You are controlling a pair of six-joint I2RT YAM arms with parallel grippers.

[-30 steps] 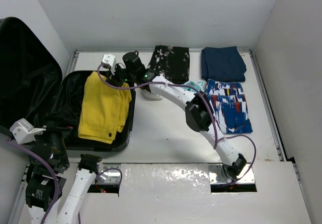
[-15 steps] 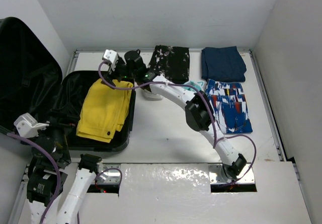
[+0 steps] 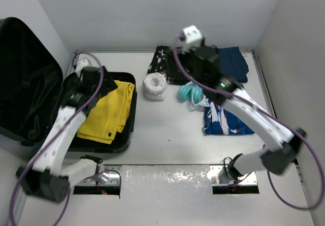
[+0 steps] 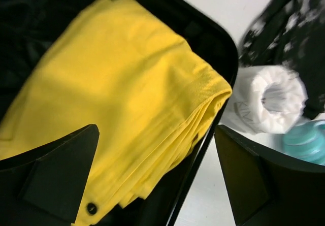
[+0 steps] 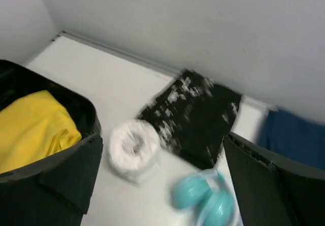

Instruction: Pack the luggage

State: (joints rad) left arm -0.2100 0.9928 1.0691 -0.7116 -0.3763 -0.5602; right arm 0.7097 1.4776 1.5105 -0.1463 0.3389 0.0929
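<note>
**A:** How far along is packing?

**B:** Barely: one yellow garment (image 3: 106, 111) lies in the open luggage (image 3: 25, 68) at the worktop's (image 3: 167, 134) left edge.

**A:** What's left?

**B:** Outside: white roll (image 3: 154, 86), teal headphones (image 3: 189, 93), speckled garment (image 3: 163, 66), navy garment (image 3: 236, 66), patterned shorts (image 3: 228, 122). The left tool (image 4: 156, 134) and right tool (image 5: 162, 139) both gape, empty.

Robot manipulation laboratory, arranged as a closed test cell. Bounded on three sides by bare white walls (image 3: 152, 12); floored by a white table (image 3: 167, 134) with a metal rail (image 3: 127, 52) along the far edge. Left arm (image 3: 58, 129) and right arm (image 3: 254, 117) mounted beside a shiny plate (image 3: 167, 180) at the near edge, trailing loose purple cable (image 3: 85, 54). Props staged in neat order: open luggage (image 3: 30, 84), folded blue garment (image 3: 236, 66), folded black patterned garment (image 3: 165, 63).
</note>
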